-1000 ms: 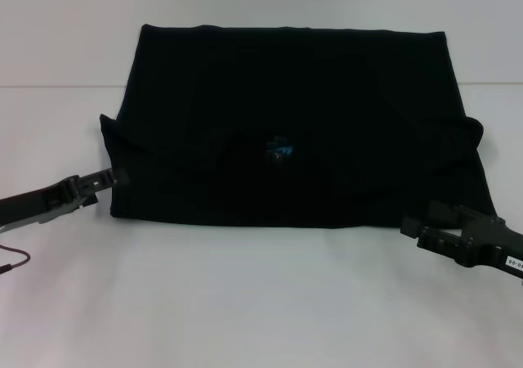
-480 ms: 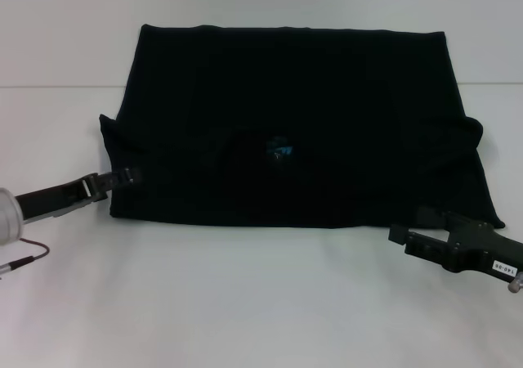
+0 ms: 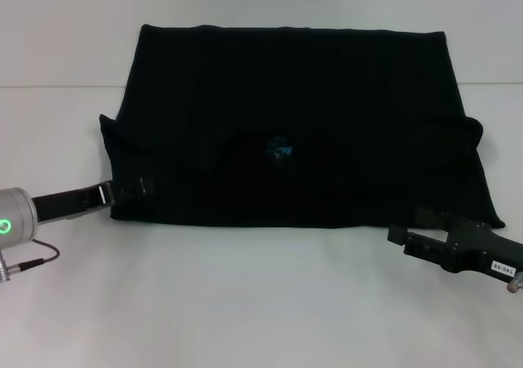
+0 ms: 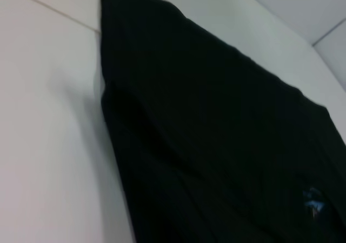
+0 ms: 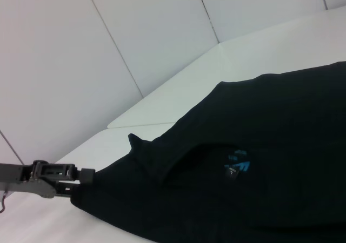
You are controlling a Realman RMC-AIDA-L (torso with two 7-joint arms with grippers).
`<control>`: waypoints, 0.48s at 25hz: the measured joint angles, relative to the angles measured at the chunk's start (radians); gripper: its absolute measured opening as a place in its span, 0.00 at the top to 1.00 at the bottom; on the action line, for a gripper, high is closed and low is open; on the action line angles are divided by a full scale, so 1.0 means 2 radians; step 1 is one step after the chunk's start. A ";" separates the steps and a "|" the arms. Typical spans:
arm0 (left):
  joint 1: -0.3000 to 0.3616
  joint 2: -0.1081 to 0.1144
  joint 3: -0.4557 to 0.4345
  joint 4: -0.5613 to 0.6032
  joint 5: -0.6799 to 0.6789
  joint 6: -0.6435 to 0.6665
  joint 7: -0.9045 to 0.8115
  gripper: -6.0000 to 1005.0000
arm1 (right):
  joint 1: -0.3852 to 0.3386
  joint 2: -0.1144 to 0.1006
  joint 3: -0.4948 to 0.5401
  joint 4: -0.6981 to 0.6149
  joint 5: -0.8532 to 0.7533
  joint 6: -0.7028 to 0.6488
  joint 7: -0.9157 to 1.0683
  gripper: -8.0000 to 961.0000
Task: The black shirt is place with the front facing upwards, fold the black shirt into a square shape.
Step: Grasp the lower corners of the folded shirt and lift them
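Observation:
The black shirt lies on the white table, spread out flat with its short sleeves out to the sides. Its small blue neck label faces up near the middle; its lettering is too small to read. My left gripper reaches in low from the left, its fingers open at the shirt's front left corner, one fingertip lying on the fabric. It also shows in the right wrist view. My right gripper is open and empty, just off the shirt's front right corner. The left wrist view shows the shirt's left edge.
A seam line crosses the white table behind the shirt's middle. White wall panels stand beyond the table. A thin cable hangs from my left wrist near the front left.
My left gripper has slid to the right, from beside the shirt's left edge onto its front left corner. My right gripper has dropped slightly and moved a little left.

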 joint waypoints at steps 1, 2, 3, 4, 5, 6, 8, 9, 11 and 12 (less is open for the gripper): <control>-0.001 0.000 0.002 0.001 0.005 0.000 -0.003 0.13 | -0.001 0.000 0.000 -0.001 0.000 0.000 0.001 0.10; -0.002 0.000 0.005 0.002 0.012 -0.002 -0.008 0.14 | -0.001 0.000 0.000 -0.001 0.000 -0.001 0.001 0.10; -0.004 0.001 0.007 0.002 0.019 -0.003 -0.012 0.19 | -0.001 0.000 0.000 -0.002 0.000 -0.001 0.002 0.10; -0.004 0.001 0.007 0.002 0.023 -0.005 -0.013 0.23 | -0.001 0.000 0.000 -0.002 0.000 -0.001 0.002 0.10; -0.005 0.001 0.008 0.002 0.026 -0.007 -0.015 0.27 | -0.001 0.000 0.000 -0.002 0.000 -0.002 0.002 0.10; -0.005 0.001 0.008 0.002 0.027 -0.007 -0.015 0.32 | -0.001 0.000 0.000 -0.002 0.000 -0.002 0.002 0.10; -0.006 0.001 0.007 0.002 0.027 -0.007 -0.015 0.40 | -0.001 0.000 0.000 -0.002 0.000 -0.003 0.002 0.10; -0.006 0.001 0.006 0.002 0.027 -0.007 -0.015 0.44 | 0.000 0.000 0.000 -0.002 0.000 -0.003 0.002 0.10; -0.006 0.001 0.005 0.002 0.027 -0.007 -0.014 0.52 | 0.000 0.000 0.000 -0.002 0.000 -0.003 0.003 0.10; -0.006 0.001 0.006 0.003 0.027 -0.008 -0.014 0.56 | -0.001 -0.001 0.001 -0.002 0.001 -0.003 0.004 0.10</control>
